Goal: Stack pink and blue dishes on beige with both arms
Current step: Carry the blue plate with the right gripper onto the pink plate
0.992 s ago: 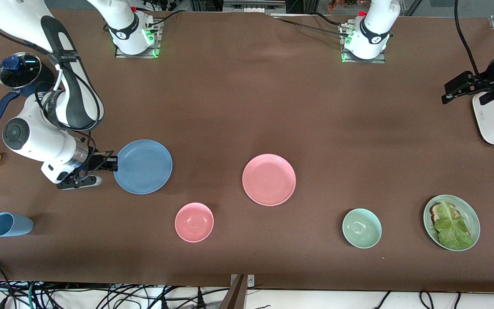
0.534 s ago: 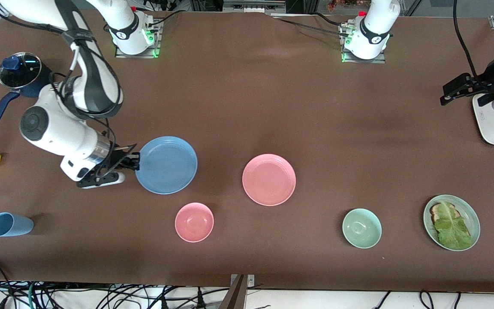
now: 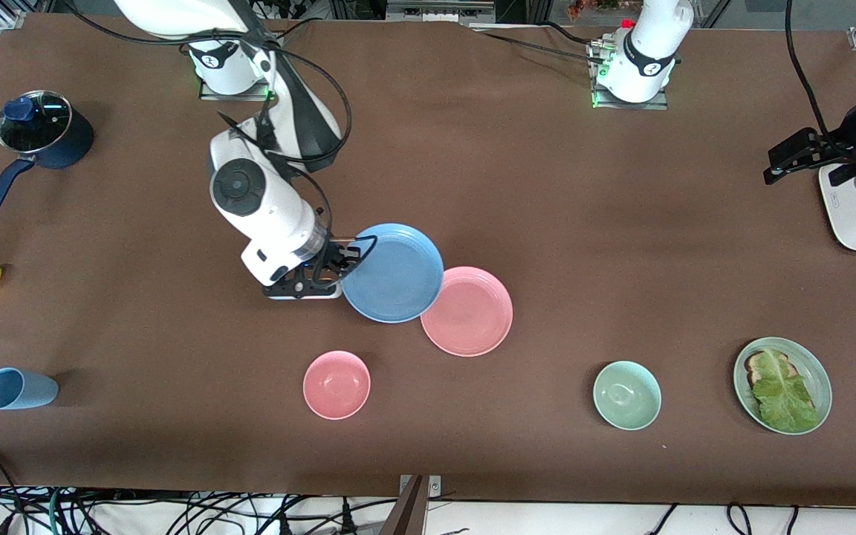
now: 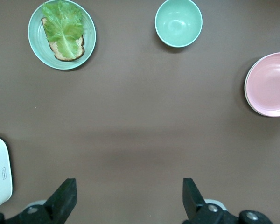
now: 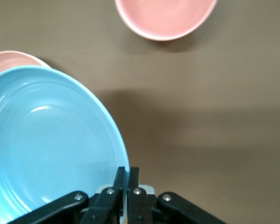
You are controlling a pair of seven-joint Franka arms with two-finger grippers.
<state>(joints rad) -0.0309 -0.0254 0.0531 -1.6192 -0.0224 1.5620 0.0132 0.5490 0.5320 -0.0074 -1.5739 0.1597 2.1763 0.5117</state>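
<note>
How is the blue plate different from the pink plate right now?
The blue plate is pinched at its rim by the right gripper; the pink plate lies untouched on the table. The blue plate's edge overlaps the pink plate's. Both are flat, round, ringed and look equally big.

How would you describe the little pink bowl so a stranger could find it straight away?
Start at the flat pink plate in the middle of the brown table, the one the blue plate carried by the right pincer overlaps. The pink bowl sits nearer the front camera, toward the right arm's end. It is smaller and deeper than the plate.
</note>
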